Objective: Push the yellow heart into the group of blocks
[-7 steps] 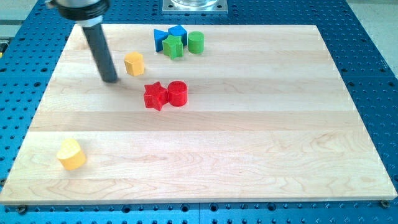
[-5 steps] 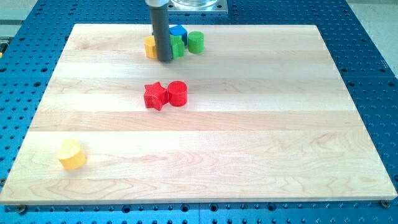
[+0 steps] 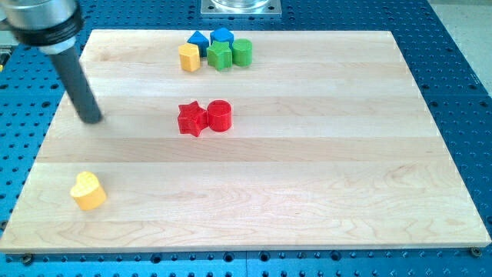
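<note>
My tip (image 3: 93, 119), a bare rod gripping nothing, is resting far-left while the yellow heart (image 3: 88, 191) is sitting near-left, well apart from the far group; an off-centre shove is risking it spinning instead of sliding straight

Likely a robotics lab: pale wooden board (image 3: 307, 177) on blue perforated metal bench (image 3: 461, 69), grey metal mounting plate (image 3: 241, 8) at top.
</note>
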`<action>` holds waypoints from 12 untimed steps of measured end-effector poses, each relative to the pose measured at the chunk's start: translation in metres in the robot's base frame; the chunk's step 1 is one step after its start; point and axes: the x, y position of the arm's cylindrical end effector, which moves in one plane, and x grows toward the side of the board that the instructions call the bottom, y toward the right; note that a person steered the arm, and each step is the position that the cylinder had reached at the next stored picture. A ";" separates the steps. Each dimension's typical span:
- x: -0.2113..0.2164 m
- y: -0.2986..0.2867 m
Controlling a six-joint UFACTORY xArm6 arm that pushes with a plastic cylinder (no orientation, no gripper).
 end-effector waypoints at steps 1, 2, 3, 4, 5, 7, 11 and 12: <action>0.040 -0.004; 0.066 -0.004; 0.071 0.071; 0.100 0.134; 0.172 0.106; 0.119 -0.013; 0.134 -0.044; 0.149 -0.040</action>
